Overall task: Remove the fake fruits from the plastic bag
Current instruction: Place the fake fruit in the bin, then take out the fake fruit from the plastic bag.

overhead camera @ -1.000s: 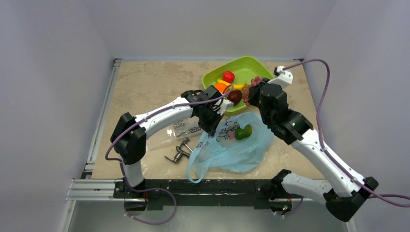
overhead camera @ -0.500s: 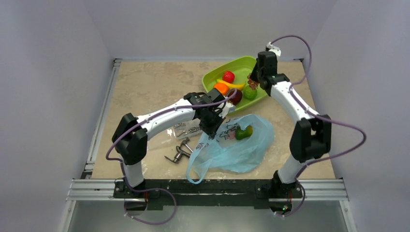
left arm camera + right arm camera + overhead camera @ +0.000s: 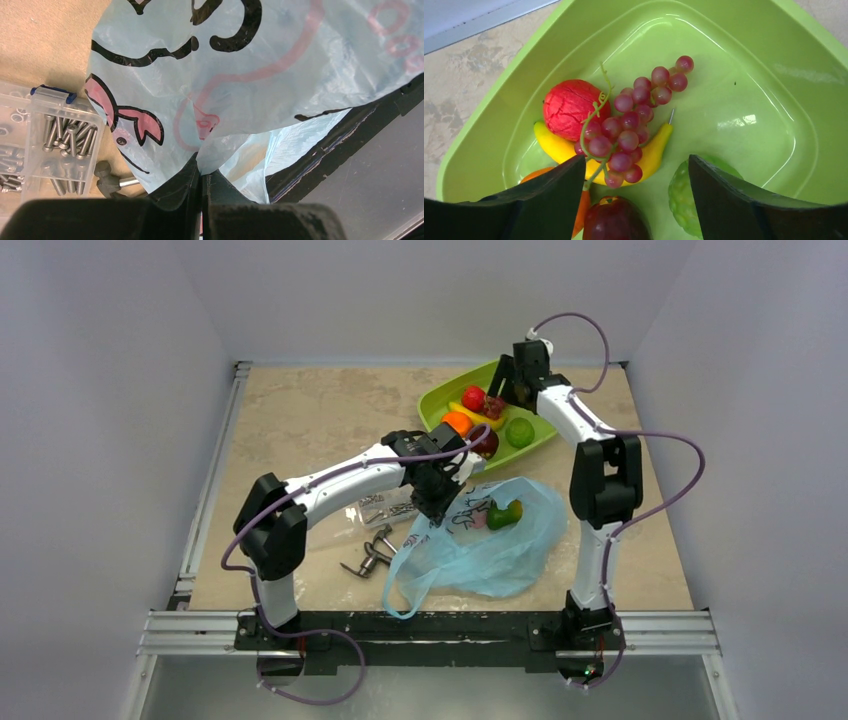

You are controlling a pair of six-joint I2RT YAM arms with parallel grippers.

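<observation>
Marble-look table (image 3: 300, 430); L jaws pinch crinkly blue bag (image 3: 280, 75); R jaws apart over grapes (image 3: 629, 125).

Inventory, counted.
- Tray (image 3: 764, 60), green, upper right of the overhead view: 1.
- In the tray, 6 fruits:
  - banana (image 3: 655, 152): 1
  - red grape bunch (image 3: 626, 125): 1
  - red wrinkled fruit (image 3: 566, 107): 1
  - orange (image 3: 457, 422): 1
  - dark plum (image 3: 616, 220): 1
  - green bumpy fruit (image 3: 681, 195): 1
- Bag (image 3: 500, 550), light blue, centre: 1.
- Green pieces (image 3: 503, 512) in the bag: number unclear.
- Clear screw box (image 3: 65, 135): 1.
- Metal tools (image 3: 372, 552), left of the bag: number unclear.
</observation>
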